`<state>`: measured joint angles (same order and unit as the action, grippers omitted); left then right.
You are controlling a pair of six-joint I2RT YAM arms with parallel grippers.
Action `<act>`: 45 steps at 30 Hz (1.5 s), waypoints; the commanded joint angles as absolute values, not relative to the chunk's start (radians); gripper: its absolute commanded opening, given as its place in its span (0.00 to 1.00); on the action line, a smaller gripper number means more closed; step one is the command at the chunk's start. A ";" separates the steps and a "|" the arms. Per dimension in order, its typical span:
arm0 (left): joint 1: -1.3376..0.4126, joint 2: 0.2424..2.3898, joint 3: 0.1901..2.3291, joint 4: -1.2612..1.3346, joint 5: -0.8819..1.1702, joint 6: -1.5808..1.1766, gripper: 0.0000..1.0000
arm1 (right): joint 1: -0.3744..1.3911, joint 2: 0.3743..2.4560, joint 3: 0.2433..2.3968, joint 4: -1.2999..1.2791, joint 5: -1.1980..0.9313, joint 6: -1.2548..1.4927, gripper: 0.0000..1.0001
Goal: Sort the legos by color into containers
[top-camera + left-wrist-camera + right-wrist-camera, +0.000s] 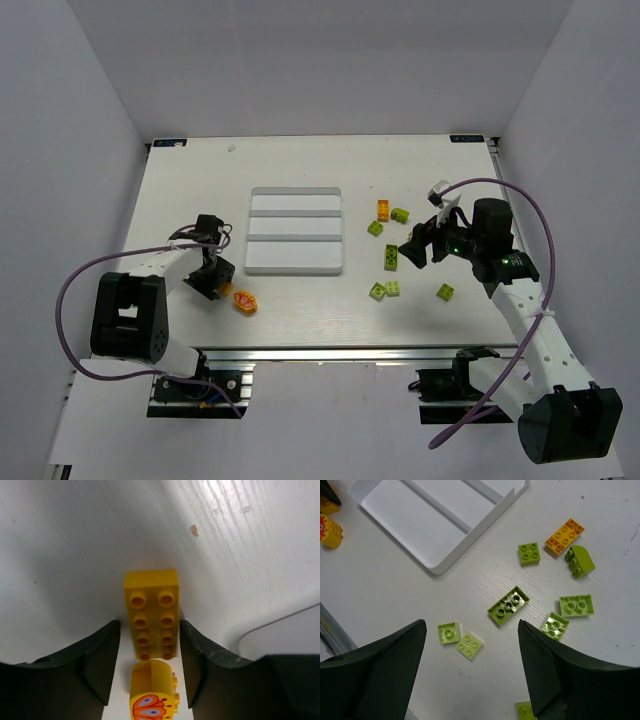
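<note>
The white tray (295, 262) with three long containers sits mid-table, and all three show nothing inside. My left gripper (213, 278) is low on the table left of it, open. Its jaws flank an orange eight-stud lego (151, 605), with a thin gap on the left side. A rounded orange lego with a printed face (150, 695) lies just in front of the first one. My right gripper (412, 250) hangs open above several lime green legos (508, 604). Another orange lego (564, 535) lies beyond them.
The tray's near-left corner (280, 630) lies close to the right of my left fingers. Green legos are scattered right of the tray, one (444, 291) nearer the front. The aluminium table edge (332, 630) runs along the front.
</note>
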<state>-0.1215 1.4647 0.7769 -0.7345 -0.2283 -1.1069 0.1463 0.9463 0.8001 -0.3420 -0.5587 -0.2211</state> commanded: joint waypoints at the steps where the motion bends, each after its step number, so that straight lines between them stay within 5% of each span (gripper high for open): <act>1: -0.110 1.503 0.784 -0.695 -0.239 -1.127 0.59 | 0.144 0.939 0.788 -0.333 -0.564 -0.236 0.79; 7: -0.110 1.441 0.795 -0.741 -0.268 -1.099 0.25 | 0.146 0.942 0.787 -0.331 -0.569 -0.238 0.77; 11: -0.132 1.288 0.873 -0.773 -0.302 -0.984 0.01 | 0.143 0.953 0.784 -0.331 -0.587 -0.242 0.64; 20: -0.152 1.252 0.969 -0.680 0.076 -0.874 0.00 | 0.150 0.968 0.778 -0.334 -0.584 -0.249 0.24; 34: -0.285 1.496 1.052 -0.586 0.103 -0.925 0.00 | 0.149 0.986 0.767 -0.318 -0.548 -0.255 0.32; 38: -0.296 1.561 1.063 -0.577 0.110 -0.934 0.12 | 0.144 0.991 0.765 -0.319 -0.549 -0.258 0.47; 43: -0.305 1.595 1.097 -0.578 0.114 -0.934 0.58 | 0.149 0.997 0.767 -0.319 -0.558 -0.262 0.59; 45: -0.305 1.595 1.114 -0.587 0.112 -0.933 0.63 | 0.149 0.999 0.767 -0.322 -0.560 -0.265 0.61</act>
<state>-0.2989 1.6203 1.0550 -0.5987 0.1127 -0.9295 0.1463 0.9905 0.7700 -0.3416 -0.5491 -0.2516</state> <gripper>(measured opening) 0.614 0.600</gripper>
